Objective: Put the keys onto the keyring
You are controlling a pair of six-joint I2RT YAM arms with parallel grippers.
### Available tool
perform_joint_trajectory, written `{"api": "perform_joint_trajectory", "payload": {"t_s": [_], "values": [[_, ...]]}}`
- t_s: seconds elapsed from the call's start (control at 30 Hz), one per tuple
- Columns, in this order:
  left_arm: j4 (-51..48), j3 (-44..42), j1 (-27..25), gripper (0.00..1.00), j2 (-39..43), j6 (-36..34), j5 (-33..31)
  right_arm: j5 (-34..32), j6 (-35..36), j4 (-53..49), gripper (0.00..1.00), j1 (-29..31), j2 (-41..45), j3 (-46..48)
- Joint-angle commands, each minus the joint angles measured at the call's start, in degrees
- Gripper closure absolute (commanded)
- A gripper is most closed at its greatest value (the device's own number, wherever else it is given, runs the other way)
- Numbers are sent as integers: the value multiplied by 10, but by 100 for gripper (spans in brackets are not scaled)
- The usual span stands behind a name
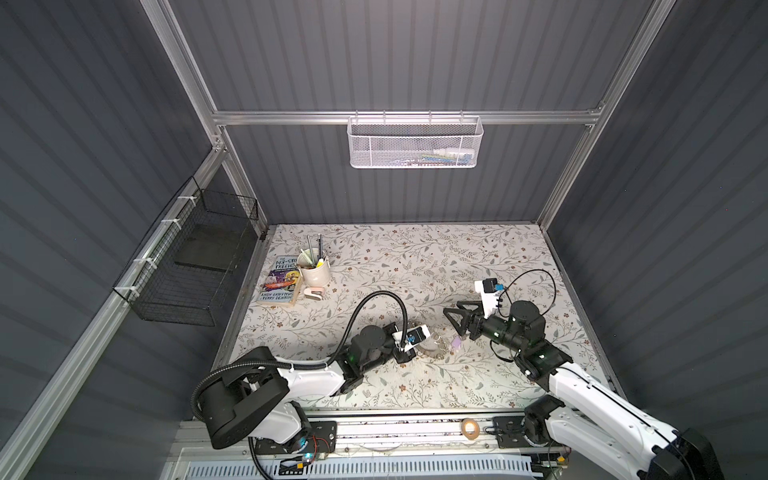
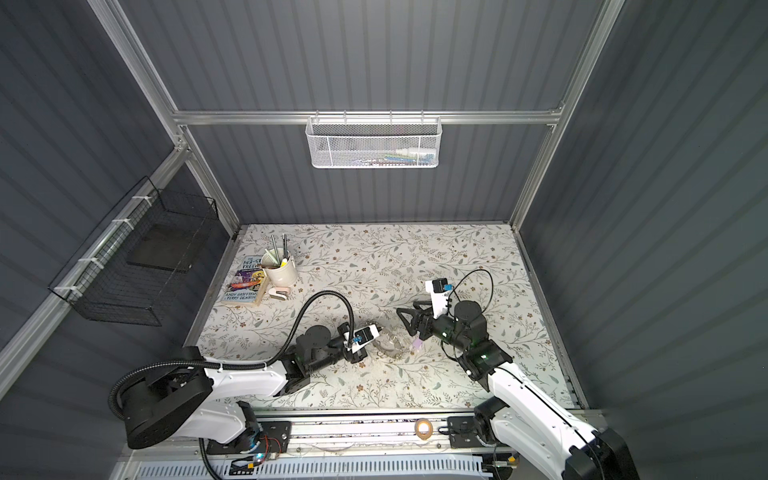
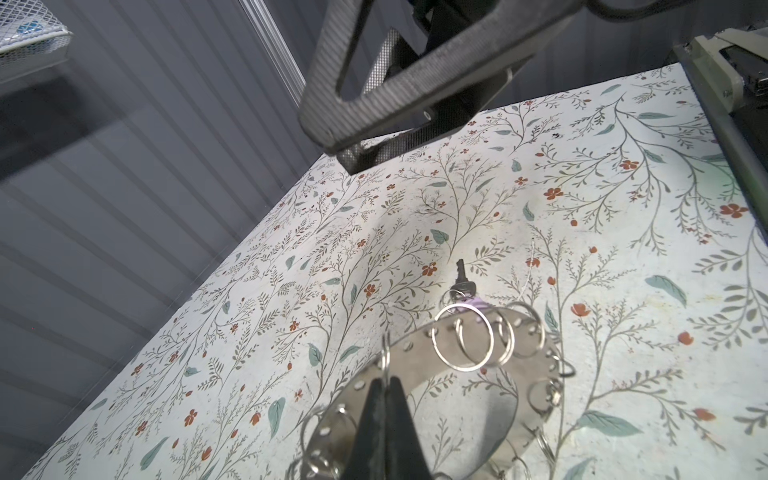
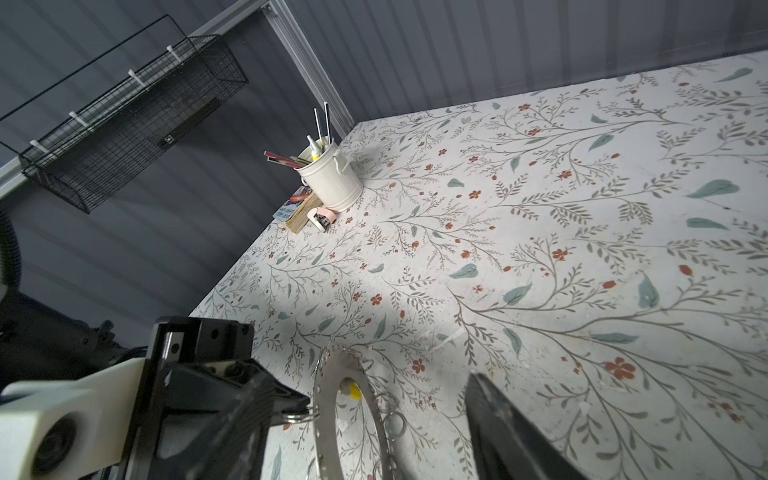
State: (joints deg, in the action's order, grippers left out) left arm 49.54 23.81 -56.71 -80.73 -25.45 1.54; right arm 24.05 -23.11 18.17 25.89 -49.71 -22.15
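Note:
The keyring (image 3: 419, 361) is a flat grey metal ring with wire loops round its rim, and it stands tilted off the floral table at centre (image 1: 434, 347) (image 2: 390, 345). My left gripper (image 3: 384, 386) is shut on one of its rim loops. A dark key (image 3: 460, 282) with a lilac tag (image 1: 456, 344) lies at the ring's far rim; whether it is linked to a loop I cannot tell. A yellow tag (image 4: 354, 390) shows through the ring's hole. My right gripper (image 1: 453, 322) (image 4: 370, 376) hangs open just beyond the ring, holding nothing.
A cream pot of pens (image 1: 313, 272), a book (image 1: 280, 280) and a small pink item (image 1: 313, 294) sit at the table's back left. A black wire basket (image 1: 187, 266) hangs on the left wall and a white mesh basket (image 1: 415, 143) on the back wall. A tan tape roll (image 1: 469, 427) lies on the front rail.

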Motion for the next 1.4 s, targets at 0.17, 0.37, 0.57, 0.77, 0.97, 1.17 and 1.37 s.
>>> {"api": "perform_joint_trajectory", "payload": {"t_s": [0.17, 0.37, 0.57, 0.77, 0.97, 1.17, 1.37], "values": [[-42, 18, -4, 100, 17, 39, -4, 46, 19, 43, 31, 2, -21, 20], [-45, 30, -3, 100, 13, 75, 12, 64, 26, 43, 38, 12, -46, 7], [-121, 51, -3, 100, 38, 99, 2, 67, 32, 47, 43, 25, -60, 0], [-225, 89, -4, 100, 57, 111, 13, 78, 39, 53, 49, 30, -69, -3], [-338, 148, -3, 100, 59, 118, 19, 83, 42, 63, 53, 33, -78, -5], [-424, 199, -3, 100, 55, 129, 17, 75, 45, 69, 54, 32, -77, -2], [-483, 236, -3, 100, 36, 128, 19, 61, 47, 76, 54, 32, -74, 9]]}}
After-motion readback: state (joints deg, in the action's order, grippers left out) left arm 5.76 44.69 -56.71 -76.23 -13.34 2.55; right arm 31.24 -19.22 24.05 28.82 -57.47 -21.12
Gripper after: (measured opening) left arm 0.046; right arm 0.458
